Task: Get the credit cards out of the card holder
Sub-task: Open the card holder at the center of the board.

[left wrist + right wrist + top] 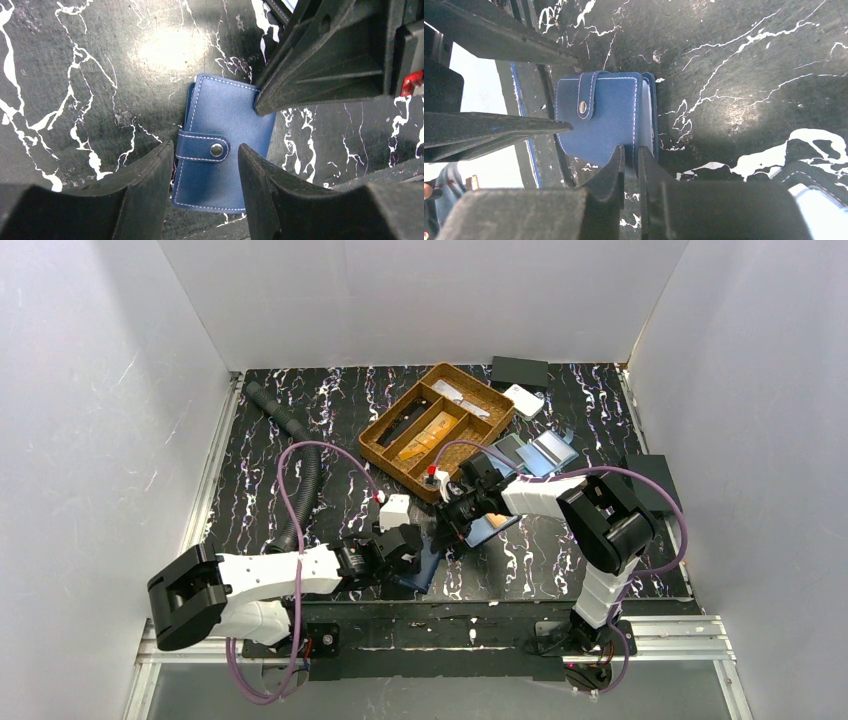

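The blue card holder [225,115] lies closed on the black marbled table, its snap strap fastened. It also shows in the top view [428,570] and the right wrist view [609,110]. My left gripper [205,150] is open, its fingers straddling the holder's near end on either side of the strap; it shows in the top view [412,552]. My right gripper [630,150] is shut on the holder's cover edge, seen from above [447,530]. The yellow-orange credit cards are hidden inside the closed holder.
A wicker tray [437,425] with dividers stands behind the grippers. A second, opened blue-grey holder [535,453] lies to its right. A black hose [300,460] runs along the left. Black boxes [519,371] [652,480] and a white item [524,400] sit at the back right.
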